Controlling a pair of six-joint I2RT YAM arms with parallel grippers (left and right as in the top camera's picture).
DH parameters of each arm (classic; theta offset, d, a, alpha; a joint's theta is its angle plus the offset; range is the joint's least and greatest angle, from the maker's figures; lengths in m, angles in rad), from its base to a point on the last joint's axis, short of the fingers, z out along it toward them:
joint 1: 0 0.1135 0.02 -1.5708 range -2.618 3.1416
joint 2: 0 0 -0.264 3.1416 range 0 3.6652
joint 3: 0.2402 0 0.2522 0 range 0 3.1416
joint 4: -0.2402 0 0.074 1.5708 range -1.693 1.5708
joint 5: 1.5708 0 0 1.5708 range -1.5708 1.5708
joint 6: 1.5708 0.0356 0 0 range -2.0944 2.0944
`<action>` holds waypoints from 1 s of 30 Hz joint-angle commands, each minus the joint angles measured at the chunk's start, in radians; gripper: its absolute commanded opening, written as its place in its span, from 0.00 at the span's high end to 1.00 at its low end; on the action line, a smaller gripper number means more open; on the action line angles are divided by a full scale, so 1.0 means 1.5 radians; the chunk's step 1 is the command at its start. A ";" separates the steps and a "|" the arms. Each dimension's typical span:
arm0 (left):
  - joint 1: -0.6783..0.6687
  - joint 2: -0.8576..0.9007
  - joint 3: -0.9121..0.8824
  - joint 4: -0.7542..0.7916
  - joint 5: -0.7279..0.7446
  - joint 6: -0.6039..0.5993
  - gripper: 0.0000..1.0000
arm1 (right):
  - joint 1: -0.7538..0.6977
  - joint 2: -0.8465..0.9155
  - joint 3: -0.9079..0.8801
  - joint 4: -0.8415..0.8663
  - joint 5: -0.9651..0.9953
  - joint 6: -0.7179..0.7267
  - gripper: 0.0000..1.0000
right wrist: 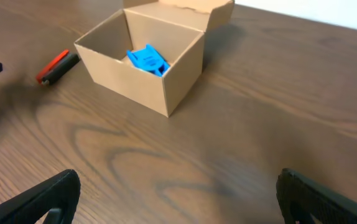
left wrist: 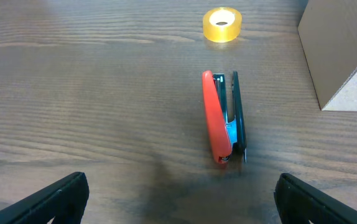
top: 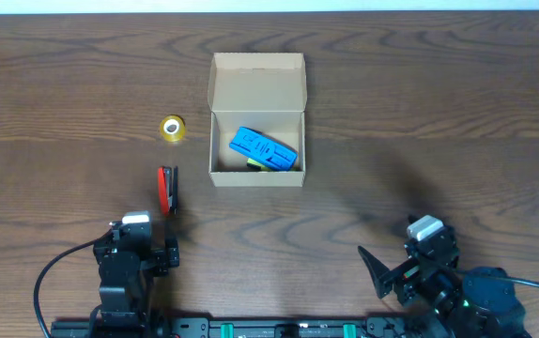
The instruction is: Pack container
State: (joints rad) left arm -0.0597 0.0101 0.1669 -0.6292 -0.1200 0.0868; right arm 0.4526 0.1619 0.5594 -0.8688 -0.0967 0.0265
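Note:
The tan cardboard container (top: pixel 256 178) stands open at the table's middle, its flap lid folded back. A blue object (top: pixel 263 149) lies inside over something yellow-green; both container (right wrist: pixel 178 68) and blue object (right wrist: pixel 147 59) show in the right wrist view. A red and black stapler (top: pixel 166 190) lies left of the container and also shows in the left wrist view (left wrist: pixel 219 118). A yellow tape roll (top: pixel 173 128) lies beyond it. My left gripper (left wrist: pixel 178 202) is open and empty, just short of the stapler. My right gripper (right wrist: pixel 178 199) is open and empty, well short of the container.
The container's corner (left wrist: pixel 340 56) shows at the right edge of the left wrist view, with the tape roll (left wrist: pixel 222 25) at the top. The stapler (right wrist: pixel 57 66) lies left of the container in the right wrist view. Dark wooden table (top: pixel 420 113) surrounds everything.

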 commanded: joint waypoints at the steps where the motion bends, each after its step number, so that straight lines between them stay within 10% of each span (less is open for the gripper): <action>1: 0.004 -0.004 -0.007 -0.001 -0.012 0.010 0.05 | -0.005 -0.004 -0.004 -0.014 0.012 0.017 0.01; 16: 0.003 0.034 0.031 -0.045 -0.017 0.009 0.05 | -0.005 -0.004 -0.004 -0.128 0.012 0.017 0.01; 30: 0.003 0.503 0.384 -0.066 0.109 -0.004 0.05 | -0.005 -0.004 -0.004 -0.128 0.012 0.017 0.01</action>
State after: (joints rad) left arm -0.0597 0.6506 0.6701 -0.7216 -0.0463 0.0826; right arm 0.4526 0.1616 0.5545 -1.0588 -0.0875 0.0414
